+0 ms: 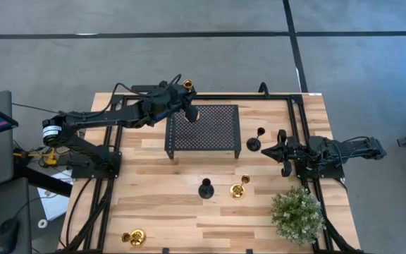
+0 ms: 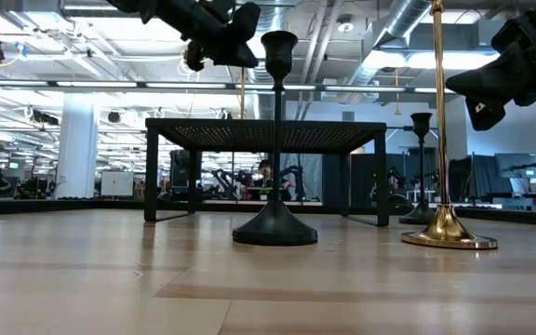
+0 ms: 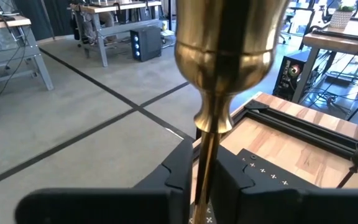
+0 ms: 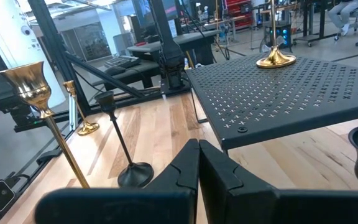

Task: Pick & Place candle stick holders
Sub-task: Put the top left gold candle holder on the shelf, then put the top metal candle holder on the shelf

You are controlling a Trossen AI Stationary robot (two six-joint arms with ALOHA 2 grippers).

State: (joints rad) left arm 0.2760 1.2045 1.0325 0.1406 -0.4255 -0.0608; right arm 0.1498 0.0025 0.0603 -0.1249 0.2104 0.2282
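Standing on the far left corner of the black perforated metal stand (image 1: pixel 203 127) is a tall slim shiny gold candle stick holder (image 1: pixel 188 85), its round base (image 4: pixel 275 60) resting flat on the perforated top. The left tool (image 3: pixel 205 177) is pinching its thin stem just under the cup, a grip that seems meant to keep the tall piece upright while it settles; letting go looks like the next step.

Around the stand, the other holders wait on the wooden table (image 1: pixel 168 212). A short matte black holder (image 1: pixel 206 188) stands in front of the stand, and a second tall gold one (image 1: pixel 239 189) is just beside it toward the right. Another matte black holder (image 1: pixel 255 142) sits close to the stand's right edge, near the right tool (image 1: pixel 279 150), which hangs low over the table with its fingers (image 4: pixel 219 168) pressed together and nothing between them, apparently waiting. A short gold holder (image 1: pixel 135 237) lies well apart at the near left edge. A small green bushy plant (image 1: pixel 298 215) occupies the near right corner.
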